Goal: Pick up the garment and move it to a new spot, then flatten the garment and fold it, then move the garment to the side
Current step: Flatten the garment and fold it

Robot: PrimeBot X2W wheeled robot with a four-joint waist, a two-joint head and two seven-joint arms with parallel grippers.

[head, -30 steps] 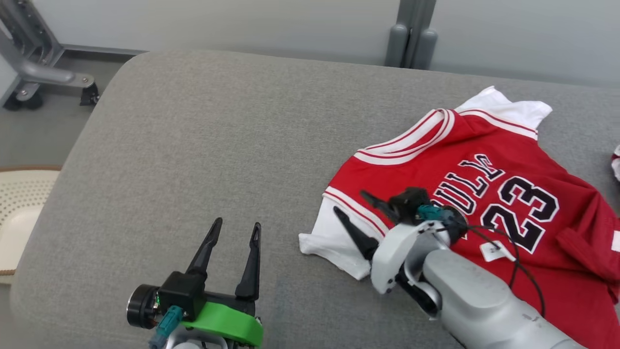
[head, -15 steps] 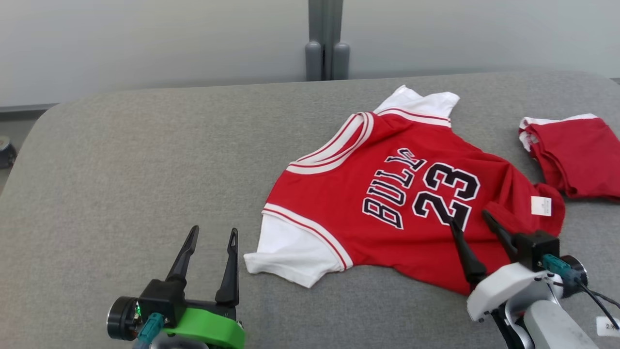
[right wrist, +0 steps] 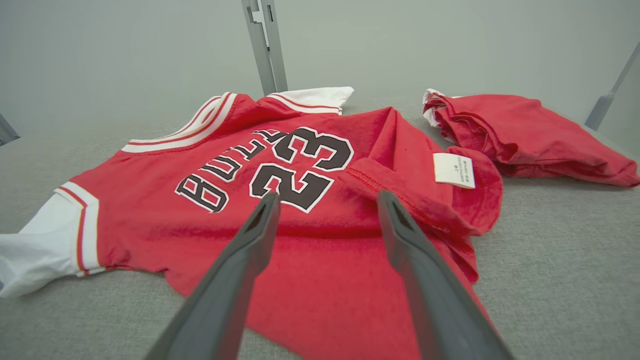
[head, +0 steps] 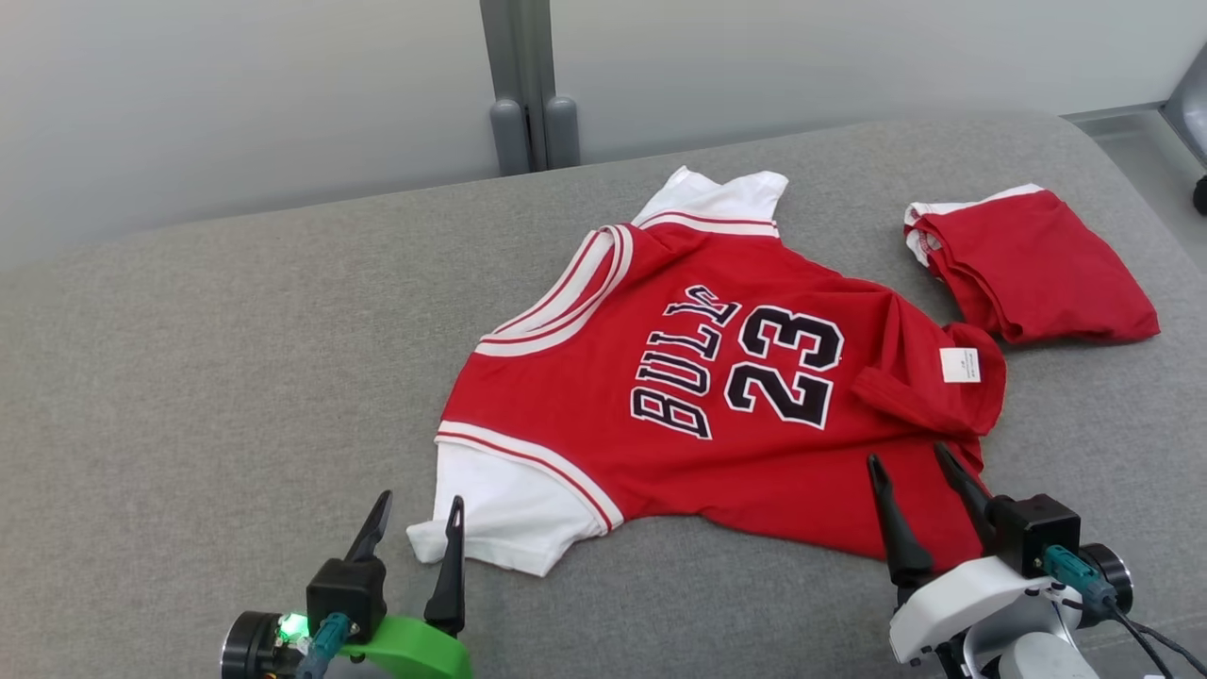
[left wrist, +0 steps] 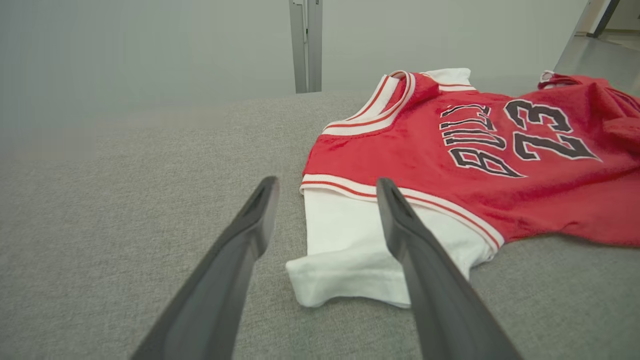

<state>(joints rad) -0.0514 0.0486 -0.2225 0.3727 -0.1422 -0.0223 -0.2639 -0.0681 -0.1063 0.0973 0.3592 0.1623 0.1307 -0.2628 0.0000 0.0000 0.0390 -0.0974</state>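
On the counter (head: 236,377): a grey cloth-covered top with two red pieces lying on it.
Garment (head: 566,396): a red jersey numbered 23, spread mid-counter with its lettering up; the hem at the right is rumpled and turned over.
Folded red cloth (head: 1037,273): at the far right, touching the garment's hem.
Right hand (head: 907,455): fingers apart, empty, tips over the garment's near edge.
Left hand (head: 421,498): fingers apart, empty, tips by the white sleeve (head: 500,509); they do not touch it.
Tag (head: 960,365): white, on the turned-over hem.
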